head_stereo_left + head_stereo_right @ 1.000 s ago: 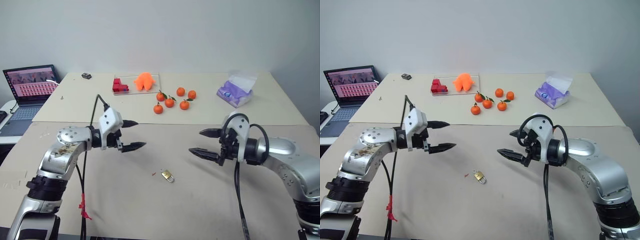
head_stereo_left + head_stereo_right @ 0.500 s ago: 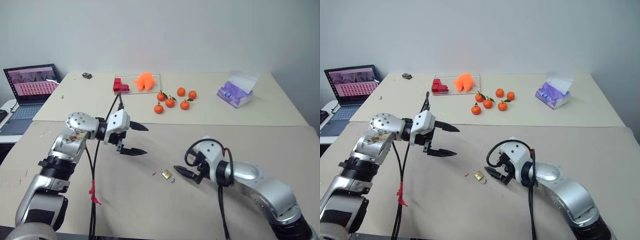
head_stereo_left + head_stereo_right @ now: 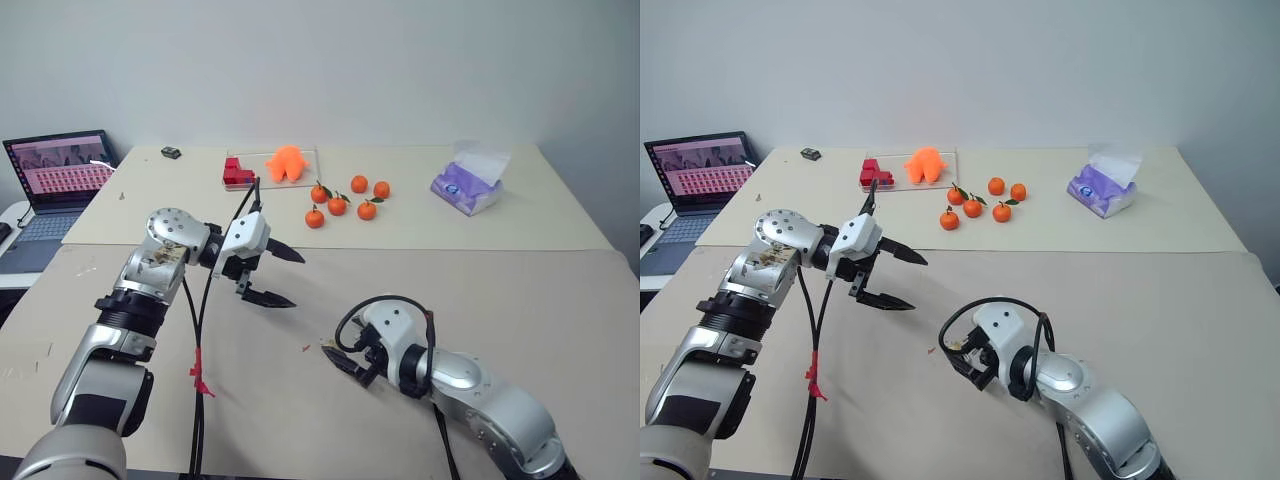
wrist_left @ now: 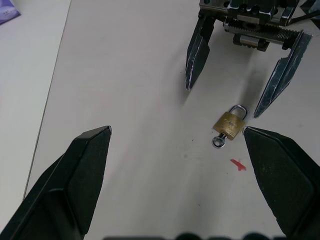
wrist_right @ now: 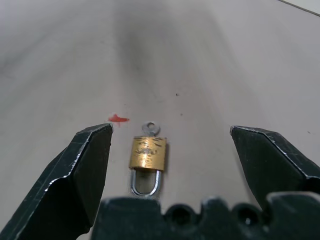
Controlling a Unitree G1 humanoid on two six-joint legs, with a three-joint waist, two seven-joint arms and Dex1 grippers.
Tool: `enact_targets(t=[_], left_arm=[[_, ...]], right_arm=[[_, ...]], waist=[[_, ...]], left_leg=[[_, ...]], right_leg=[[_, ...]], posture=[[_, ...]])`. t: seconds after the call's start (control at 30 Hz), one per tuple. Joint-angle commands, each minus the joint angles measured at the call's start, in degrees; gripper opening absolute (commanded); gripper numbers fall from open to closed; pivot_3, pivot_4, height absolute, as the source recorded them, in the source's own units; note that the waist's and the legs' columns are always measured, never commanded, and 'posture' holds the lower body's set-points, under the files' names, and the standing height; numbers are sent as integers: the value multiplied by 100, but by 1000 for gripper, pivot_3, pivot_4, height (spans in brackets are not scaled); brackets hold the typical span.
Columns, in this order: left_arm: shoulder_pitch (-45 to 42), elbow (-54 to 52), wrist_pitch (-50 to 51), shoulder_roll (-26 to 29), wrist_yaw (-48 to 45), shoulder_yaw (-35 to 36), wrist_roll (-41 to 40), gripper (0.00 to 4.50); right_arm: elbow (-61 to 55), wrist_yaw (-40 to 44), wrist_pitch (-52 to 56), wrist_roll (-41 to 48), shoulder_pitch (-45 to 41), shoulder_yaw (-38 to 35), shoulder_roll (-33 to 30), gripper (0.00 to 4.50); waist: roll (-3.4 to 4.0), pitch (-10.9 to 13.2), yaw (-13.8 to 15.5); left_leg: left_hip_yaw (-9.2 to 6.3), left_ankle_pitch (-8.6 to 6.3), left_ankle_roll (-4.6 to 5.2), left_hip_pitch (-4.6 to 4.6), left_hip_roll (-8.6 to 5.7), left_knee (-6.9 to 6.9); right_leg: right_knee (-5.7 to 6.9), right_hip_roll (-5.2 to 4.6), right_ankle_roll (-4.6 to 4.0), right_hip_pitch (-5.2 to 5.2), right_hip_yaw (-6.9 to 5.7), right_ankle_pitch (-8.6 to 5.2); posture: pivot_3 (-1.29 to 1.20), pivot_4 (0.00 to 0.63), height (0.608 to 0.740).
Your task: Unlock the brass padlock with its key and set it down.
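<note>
Beige table, and the right arm has dropped low beside the little lock.

Wide and flat, the beige table [image 3: 560,300] has a purple tissue pack [image 3: 466,187] and some oranges [image 3: 338,203] on it and a laptop beside it, all well away from the brass padlock [image 5: 147,154]. The right gripper [image 4: 240,80] was up in the air a moment ago; now it has come down close to the padlock, fingers spread wide with nothing in them, and the padlock lies flat on the table between them, shackle toward the gripper. The left gripper [image 3: 280,275] has turned to point down toward the padlock, wide apart too and holding nothing. The key [image 5: 150,128] sticks out of the padlock's bottom, next to a tiny red mark [image 5: 118,119]. I think the grab comes next; nothing is unlocked yet.
</note>
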Motion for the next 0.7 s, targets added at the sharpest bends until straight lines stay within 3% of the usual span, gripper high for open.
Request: enact_targets(t=[0.03, 0.7], left_arm=[[-117, -228, 38, 226, -161, 25, -61, 4500], [-280, -435, 232, 802, -166, -432, -646, 4500]], right_arm=[[-46, -90, -137, -157, 104, 266, 169, 4455], [852, 46, -905, -740, 379, 490, 439, 4455]], waist=[[-1, 0, -5], [-5, -5, -10]], left_leg=[[-1, 0, 0, 0, 0, 0], [-7, -2, 4, 2, 0, 7]], right_leg=[[0, 0, 0, 0, 0, 0], [2, 1, -1, 0, -6, -2]], posture=[[0, 150, 661], [0, 150, 661]])
